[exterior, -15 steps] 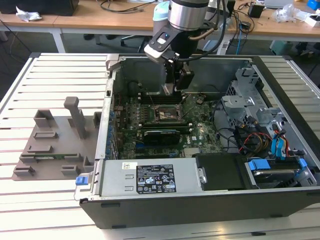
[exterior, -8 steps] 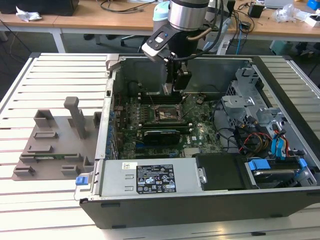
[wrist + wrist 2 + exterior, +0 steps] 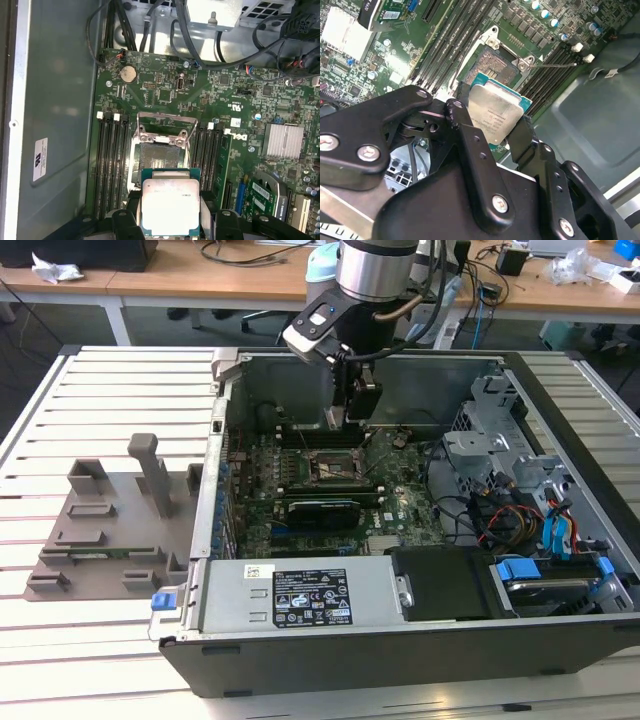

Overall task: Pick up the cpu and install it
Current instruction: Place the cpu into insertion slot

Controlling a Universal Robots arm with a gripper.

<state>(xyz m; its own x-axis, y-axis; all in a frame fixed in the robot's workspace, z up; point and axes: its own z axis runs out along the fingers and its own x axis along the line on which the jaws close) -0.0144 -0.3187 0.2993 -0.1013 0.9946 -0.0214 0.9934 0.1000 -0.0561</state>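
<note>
cpu (image 3: 496, 111) clamped in gripper (image 3: 491, 122) over the open socket (image 3: 158, 159)

Pinched between the two black fingers (image 3: 466, 137), one on each of two opposite edges, closed tight against the green substrate. Shows in both wrist views with the pale silvery metal top turned up toward the cameras and a narrow rim of green around it. Lies roughly flat, about level with the motherboard (image 3: 165, 90) beneath. Hangs clear of the board, not seated. In the first wrist view, overlaps just one edge of the socket, with the bare contact field uncovered past it and the metal retaining frame tipped back at the socket's opposite edge. Flanked underneath by rows of long black memory slots (image 3: 111, 150) on either side of the socket.

In the exterior view, carried at the tip of the arm inside the open computer case (image 3: 232, 390), above the middle of the green board, over the socket area and apart from the long black expansion card (image 3: 320, 510). Elsewhere in that view: a silver power supply (image 3: 300, 595) along the near wall of the case, and a grey moulded fixture (image 3: 110, 520) on the slatted table (image 3: 100, 660) toward the exterior view's left, well apart from the gripper.
</note>
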